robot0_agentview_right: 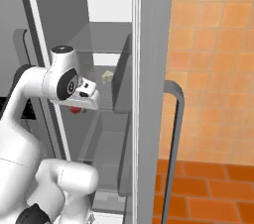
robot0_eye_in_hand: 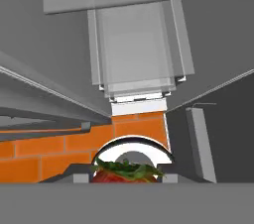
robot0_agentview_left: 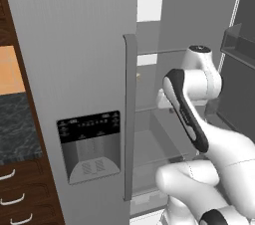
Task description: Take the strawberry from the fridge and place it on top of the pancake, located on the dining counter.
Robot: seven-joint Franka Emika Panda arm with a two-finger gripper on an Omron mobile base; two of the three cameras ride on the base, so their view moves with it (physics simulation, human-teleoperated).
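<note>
The gripper (robot0_agentview_right: 75, 109) is clenched on the strawberry (robot0_eye_in_hand: 121, 172) inside the fridge (robot0_agentview_left: 74, 69); the glass shelf (robot0_agentview_right: 106, 64) at twelve o'clock may knock this tiny fruit loose.

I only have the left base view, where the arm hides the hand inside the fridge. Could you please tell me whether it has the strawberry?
Observer: Yes. In the right base view the gripper is shut on the strawberry, which shows as a red spot just under the hand.
Operator: Thank you. Which way is the hand pointing?
Observer: Downward, it seems. The hand view looks past the strawberry's green leaves at the orange brick floor.
Operator: Is anything else close to the hand?
Observer: A small pale, irregular lump sits on a glass shelf beyond the hand and is not touching it.
</note>
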